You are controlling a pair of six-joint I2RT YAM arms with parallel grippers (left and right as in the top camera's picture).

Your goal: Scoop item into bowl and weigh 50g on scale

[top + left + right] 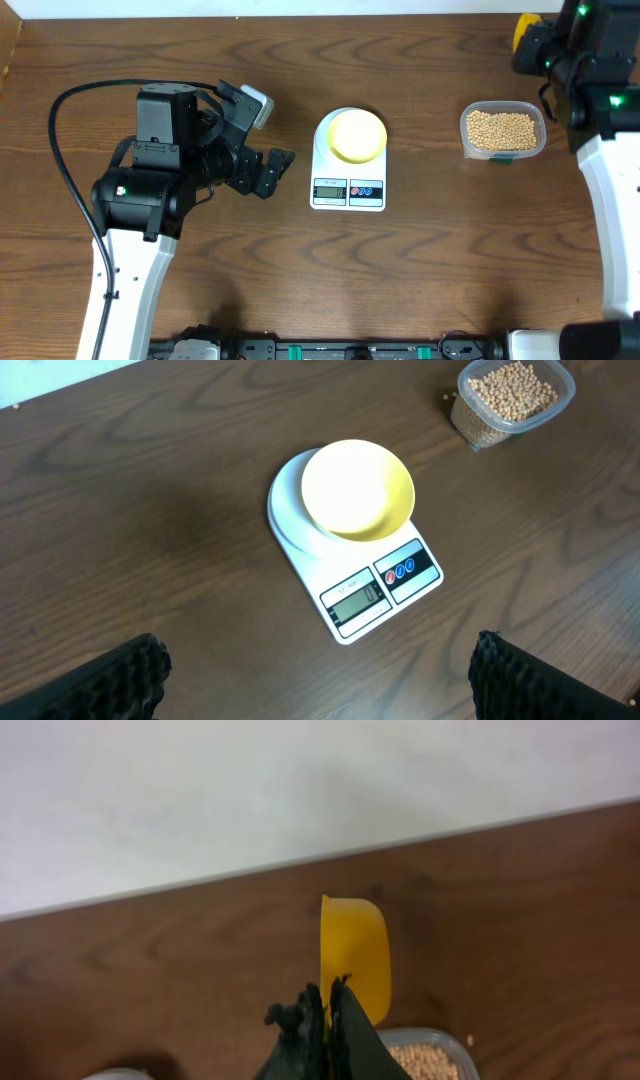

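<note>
The pale yellow bowl (357,136) sits empty on the white scale (348,188); both also show in the left wrist view, bowl (357,490) on scale (385,592). The tan beans (502,128) fill a clear container (467,140), also in the left wrist view (512,390) and at the bottom of the right wrist view (430,1061). My right gripper (329,990) is shut on a bright yellow scoop (354,952), raised above the table's far right; the scoop shows at the overhead's top right (522,27). My left gripper (318,675) is open and empty, left of the scale.
A white wall or surface (250,790) borders the table's far edge. The left arm's black cable (62,150) loops over the table's left part. The brown wooden tabletop (420,280) surrounds the scale.
</note>
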